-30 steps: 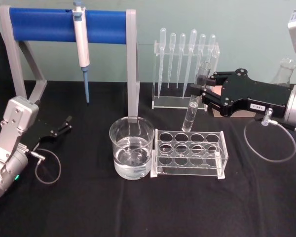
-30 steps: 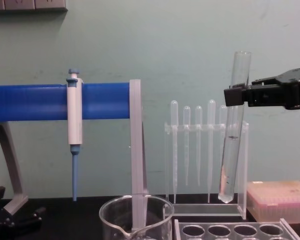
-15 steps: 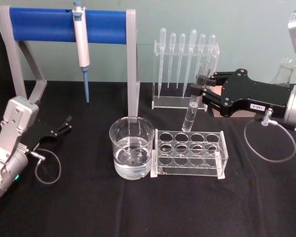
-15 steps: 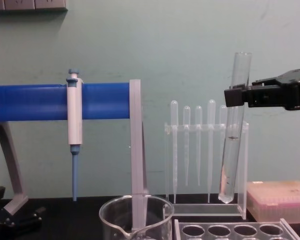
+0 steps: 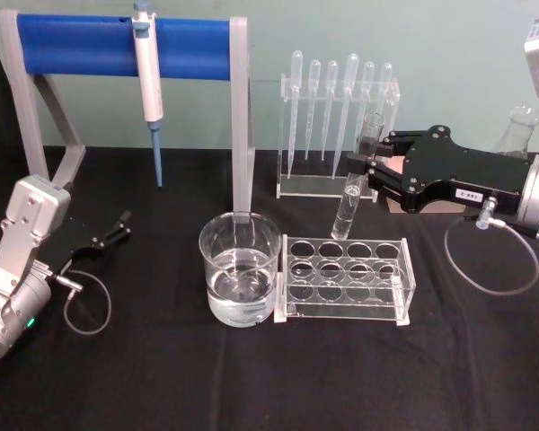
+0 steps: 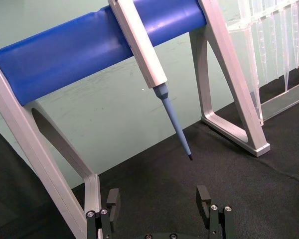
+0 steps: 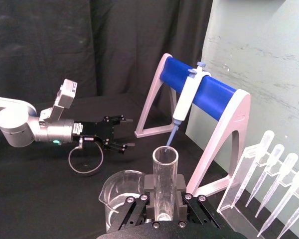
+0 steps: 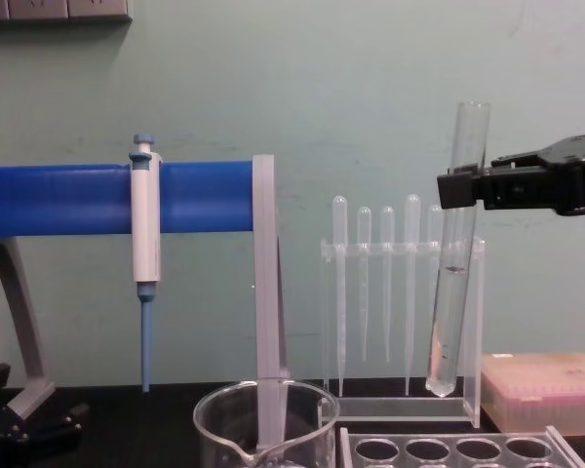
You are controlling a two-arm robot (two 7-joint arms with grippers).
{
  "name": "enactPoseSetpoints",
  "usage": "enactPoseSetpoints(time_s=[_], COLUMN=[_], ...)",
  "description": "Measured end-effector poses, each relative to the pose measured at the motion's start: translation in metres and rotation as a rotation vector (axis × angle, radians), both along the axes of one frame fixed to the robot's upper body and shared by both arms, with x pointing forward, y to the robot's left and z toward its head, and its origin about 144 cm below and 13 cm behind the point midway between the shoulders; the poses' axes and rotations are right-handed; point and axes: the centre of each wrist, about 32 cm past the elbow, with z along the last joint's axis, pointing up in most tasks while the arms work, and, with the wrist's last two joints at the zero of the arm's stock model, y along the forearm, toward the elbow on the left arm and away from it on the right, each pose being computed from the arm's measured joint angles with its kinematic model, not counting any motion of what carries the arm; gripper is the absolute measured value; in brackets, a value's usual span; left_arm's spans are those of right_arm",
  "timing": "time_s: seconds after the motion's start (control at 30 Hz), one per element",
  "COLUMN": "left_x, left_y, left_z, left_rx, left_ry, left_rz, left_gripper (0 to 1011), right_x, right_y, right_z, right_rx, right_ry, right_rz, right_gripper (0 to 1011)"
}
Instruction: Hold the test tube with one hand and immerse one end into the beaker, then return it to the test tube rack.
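Note:
My right gripper is shut on the upper part of the test tube, a long clear glass tube. It hangs slightly tilted in the air above the back of the clear rack. In the chest view the test tube ends just above the rack, with the right gripper near its top. The beaker holds some water and stands left of the rack, apart from the tube. In the right wrist view the test tube stands between the jaws, with the beaker to its left. My left gripper rests open at the table's left.
A blue-and-white pipettor hangs from a blue bar stand at the back left. Several plastic pipettes hang in a clear holder behind the rack. A pink box and a glass flask stand at the back right.

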Motion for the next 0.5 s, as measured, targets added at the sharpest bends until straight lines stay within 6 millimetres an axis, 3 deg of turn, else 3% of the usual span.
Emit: enactPoseSetpoints(time_s=[0.5], left_x=[0.0], left_y=[0.0], left_z=[0.0], left_rx=[0.0], left_ry=[0.0], left_rz=[0.0], left_gripper=[1000], right_x=[0.0], right_y=[0.0], right_z=[0.0], right_rx=[0.0], right_ry=[0.0], right_rz=[0.0], right_gripper=[241])
